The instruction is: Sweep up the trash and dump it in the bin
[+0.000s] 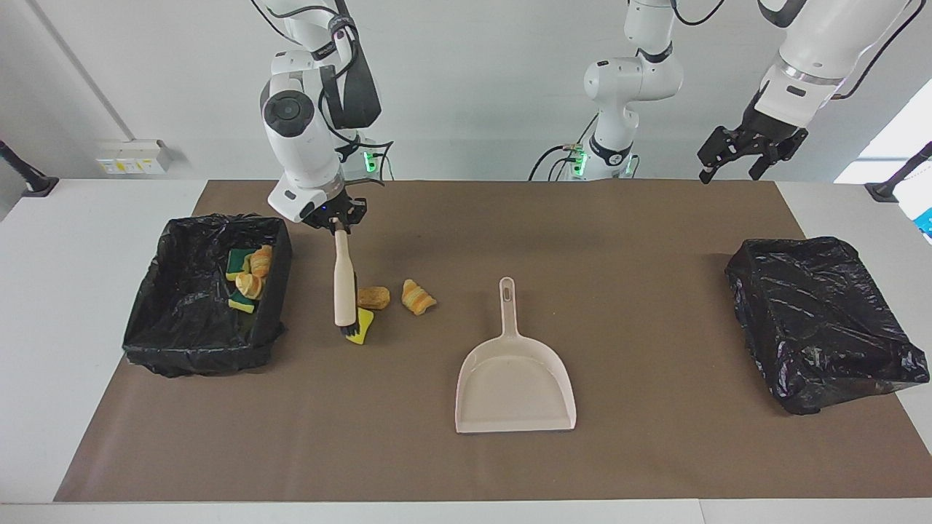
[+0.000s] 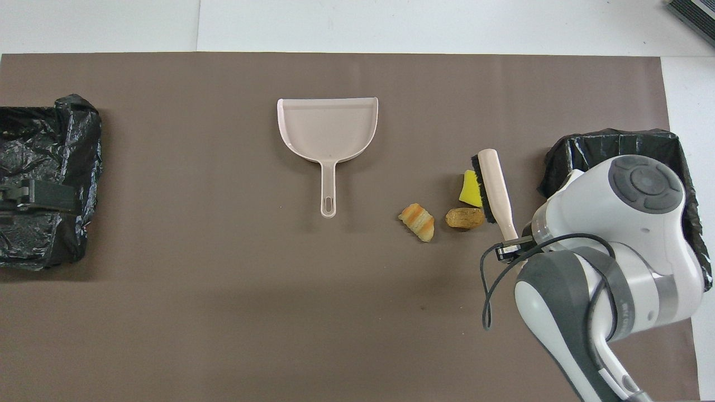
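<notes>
Three scraps lying loose on the mat: a yellow sponge [image 1: 360, 329] below the bristles of the brush [image 1: 342, 287], a flat brown pastry [image 1: 373, 297] just beside the brush handle, and a striped croissant [image 1: 418, 297] a little further toward the dustpan [image 1: 515, 378]. More sponge pieces and pastries [image 1: 247, 280] sitting already in the bin [image 1: 145, 331] at the right arm's end, green backing showing on some.

Right gripper [image 1: 336, 220] clamping the tip of the brush handle, fingertips closed on it, brush held at a shallow slant above the mat with bristles facing sideways toward the scraps. Left gripper [image 1: 750, 156] waiting with fingers spread, holding nothing, high over the second bin [image 1: 823, 320] at the left arm's end.

Dustpan lying flat in the middle of the mat, handle pointing toward the robots, mouth facing away from them and not toward the scraps.

Risks, judging from this layout: sweeping sideways likely pushing scraps against the pan's side wall or handle rather than into its mouth; light, springy sponge likely flipping or skidding off the bristles; rounded croissant likely rolling off line; unheld pan likely sliding when bumped; narrow grip at the handle tip likely letting the brush pivot under side load.
</notes>
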`<state>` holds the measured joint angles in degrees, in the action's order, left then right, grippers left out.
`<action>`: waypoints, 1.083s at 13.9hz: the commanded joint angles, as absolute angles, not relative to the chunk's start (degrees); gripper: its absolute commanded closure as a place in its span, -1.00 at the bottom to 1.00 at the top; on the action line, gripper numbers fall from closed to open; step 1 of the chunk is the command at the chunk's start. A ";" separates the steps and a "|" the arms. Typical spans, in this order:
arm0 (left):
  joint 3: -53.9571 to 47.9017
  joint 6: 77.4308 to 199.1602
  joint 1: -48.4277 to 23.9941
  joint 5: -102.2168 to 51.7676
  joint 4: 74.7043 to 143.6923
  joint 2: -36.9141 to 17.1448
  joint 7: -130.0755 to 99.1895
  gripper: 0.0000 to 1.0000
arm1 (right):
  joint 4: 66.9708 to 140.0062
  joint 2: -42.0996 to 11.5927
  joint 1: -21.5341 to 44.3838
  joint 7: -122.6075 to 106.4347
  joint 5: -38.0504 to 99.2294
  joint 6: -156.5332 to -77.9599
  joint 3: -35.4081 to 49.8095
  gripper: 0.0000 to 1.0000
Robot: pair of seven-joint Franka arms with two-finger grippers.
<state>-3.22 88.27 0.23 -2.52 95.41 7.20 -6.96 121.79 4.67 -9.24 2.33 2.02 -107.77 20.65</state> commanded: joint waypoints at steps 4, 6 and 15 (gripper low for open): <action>-3.08 87.01 0.09 -2.11 94.13 6.94 -6.94 -1.00 | 125.77 5.89 -12.92 -4.75 2.55 -112.76 21.01 1.00; -2.99 87.01 0.09 -2.11 94.22 6.94 -6.94 -1.00 | 125.77 5.89 -12.83 -4.66 2.55 -112.76 21.09 1.00; -3.08 87.01 0.09 -2.11 94.13 6.94 -6.94 -1.00 | 125.42 5.63 -12.57 -4.83 2.55 -112.68 21.09 1.00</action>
